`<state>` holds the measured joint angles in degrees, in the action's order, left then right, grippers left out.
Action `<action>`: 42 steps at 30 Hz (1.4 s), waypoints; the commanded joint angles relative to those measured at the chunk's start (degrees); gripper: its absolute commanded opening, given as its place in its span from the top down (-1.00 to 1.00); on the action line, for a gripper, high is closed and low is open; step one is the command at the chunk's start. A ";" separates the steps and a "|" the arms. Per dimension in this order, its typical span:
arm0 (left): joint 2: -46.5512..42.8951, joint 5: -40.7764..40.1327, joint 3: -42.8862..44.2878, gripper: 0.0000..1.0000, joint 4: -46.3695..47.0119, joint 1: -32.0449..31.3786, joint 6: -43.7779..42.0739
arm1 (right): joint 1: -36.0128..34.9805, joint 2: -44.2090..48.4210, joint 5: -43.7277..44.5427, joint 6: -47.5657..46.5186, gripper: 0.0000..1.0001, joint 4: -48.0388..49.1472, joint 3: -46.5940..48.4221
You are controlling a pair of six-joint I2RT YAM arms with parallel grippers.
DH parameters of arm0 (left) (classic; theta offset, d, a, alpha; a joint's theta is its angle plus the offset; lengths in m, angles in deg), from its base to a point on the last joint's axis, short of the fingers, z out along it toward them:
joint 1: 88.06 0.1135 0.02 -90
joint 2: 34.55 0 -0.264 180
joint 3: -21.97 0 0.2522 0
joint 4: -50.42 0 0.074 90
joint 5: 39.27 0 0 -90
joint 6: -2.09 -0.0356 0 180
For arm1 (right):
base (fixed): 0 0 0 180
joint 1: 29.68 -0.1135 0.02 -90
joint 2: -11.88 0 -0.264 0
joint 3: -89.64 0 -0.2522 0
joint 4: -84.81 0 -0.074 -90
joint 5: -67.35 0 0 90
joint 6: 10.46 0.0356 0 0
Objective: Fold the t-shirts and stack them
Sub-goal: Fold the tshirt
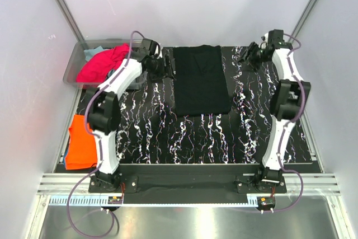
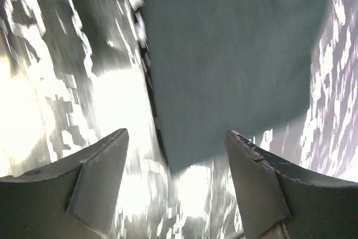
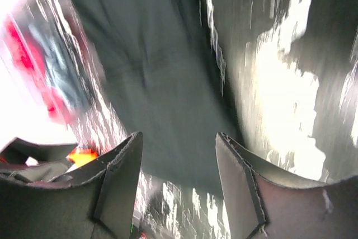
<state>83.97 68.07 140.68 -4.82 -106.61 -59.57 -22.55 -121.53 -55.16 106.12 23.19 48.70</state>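
A black t-shirt [image 1: 201,79] lies folded into a long rectangle at the back middle of the mat. My left gripper [image 1: 164,68] hovers just off its left edge, open and holding nothing. My right gripper [image 1: 244,57] is a little off its right side near the back, also open and holding nothing. In the left wrist view the open gripper [image 2: 176,144] frames a corner of the black shirt [image 2: 235,65]. In the right wrist view the open gripper [image 3: 178,141] looks onto the same shirt [image 3: 151,71]. A magenta shirt [image 1: 100,62] sits in the bin. An orange shirt [image 1: 83,141] lies folded at the left.
The clear plastic bin [image 1: 72,68] stands at the back left corner beside the left arm. A blue cloth edge [image 1: 67,162] shows under the orange shirt. The black marbled mat [image 1: 196,138] covers the table, with white walls close on both sides.
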 commanded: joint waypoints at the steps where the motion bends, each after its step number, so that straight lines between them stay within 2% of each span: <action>1: -9.08 0.94 -7.72 -0.48 0.60 -4.38 -4.87 | -1.95 14.54 -0.61 -2.43 -0.22 4.14 -19.94; 2: -10.23 0.76 -12.00 -0.43 1.65 -6.40 -4.96 | -2.04 19.97 -3.41 -0.33 -0.20 7.57 -30.27; 3: -11.63 1.37 -13.87 -0.41 4.10 -7.11 -4.35 | -2.65 22.11 -3.61 0.13 -0.18 12.04 -34.37; 5: -12.26 2.25 -18.52 -0.43 5.69 -8.08 -0.68 | -3.27 26.08 -1.69 -2.57 -0.19 12.52 -42.36; 9: -14.10 0.06 -24.43 -0.51 9.21 -8.88 1.81 | -3.36 29.69 -0.10 -5.84 -0.22 12.78 -49.86; 15: -12.26 1.73 -28.13 -0.57 11.67 -8.61 4.44 | -3.44 27.59 1.13 -7.25 -0.23 12.79 -51.90; 18: -10.77 2.87 -29.01 -0.57 13.69 -8.70 5.67 | -3.62 26.01 1.31 -7.34 -0.14 13.23 -52.43; 20: -9.81 3.22 -29.62 -0.53 14.75 -8.26 6.72 | -3.71 25.12 2.01 -7.43 -0.06 13.14 -52.35; 32: -5.32 6.30 -29.62 -0.20 17.83 -7.12 8.66 | -4.85 20.55 1.66 -7.17 0.12 13.23 -50.85; 33: -5.14 6.47 -29.62 -0.16 17.92 -7.03 8.58 | -5.03 20.38 1.66 -7.08 0.13 13.31 -50.85; 35: -4.62 6.74 -29.62 -0.08 17.92 -6.86 8.58 | -5.64 19.94 1.66 -6.73 0.26 13.23 -50.85; 36: -4.35 7.17 -29.62 0.02 18.01 -6.77 8.58 | -5.64 19.85 2.10 -6.55 0.33 13.31 -50.85; 37: -4.00 7.53 -29.54 0.11 17.92 -6.59 8.58 | -5.73 19.76 2.71 -6.03 0.54 13.31 -51.03; 39: -3.30 8.32 -29.54 0.29 17.92 -6.33 8.58 | -5.73 20.02 3.86 -5.59 0.73 13.32 -51.64; 40: -3.21 8.49 -29.54 0.55 18.01 -6.33 8.58 | -5.73 20.90 4.56 -4.71 0.81 13.23 -52.08; 41: -3.29 8.58 -29.88 0.66 17.92 -6.24 8.58 | -5.73 21.43 5.78 -4.36 0.95 13.40 -53.39; 42: -3.21 8.67 -30.15 0.82 17.83 -6.07 8.49 | -5.73 22.04 6.14 -4.09 1.00 13.40 -54.10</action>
<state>80.43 74.59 111.08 11.34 -113.16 -50.61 -27.92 -101.62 -52.10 100.73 36.00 -3.94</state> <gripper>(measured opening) 0.131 0.032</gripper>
